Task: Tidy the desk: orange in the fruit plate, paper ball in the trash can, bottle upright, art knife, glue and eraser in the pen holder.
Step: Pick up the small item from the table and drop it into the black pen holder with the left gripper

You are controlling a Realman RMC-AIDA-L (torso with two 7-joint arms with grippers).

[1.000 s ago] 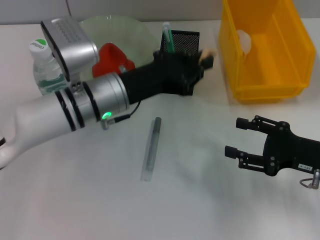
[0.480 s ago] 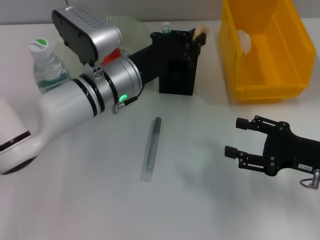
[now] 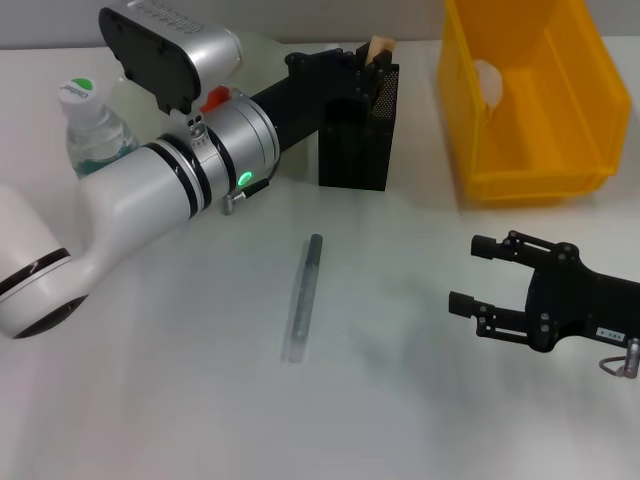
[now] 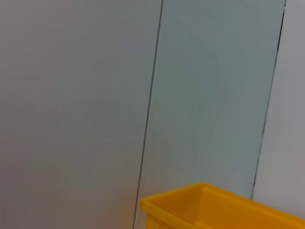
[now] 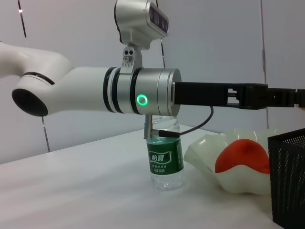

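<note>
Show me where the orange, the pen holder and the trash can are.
orange (image 5: 240,156), right wrist view, its rounded front.
pen holder (image 3: 356,165), head view, its black mesh front wall.
trash can (image 3: 540,185), head view, its near yellow wall.

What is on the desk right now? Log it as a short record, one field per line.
left claw: over the pen holder, shut on the eraser
right claw: open, low over bare desk, holding nothing
orange: in the fruit plate
bottle: upright beside the fruit plate
paper ball: inside the trash can
grey stick: lying flat on the desk, mid-front
</note>
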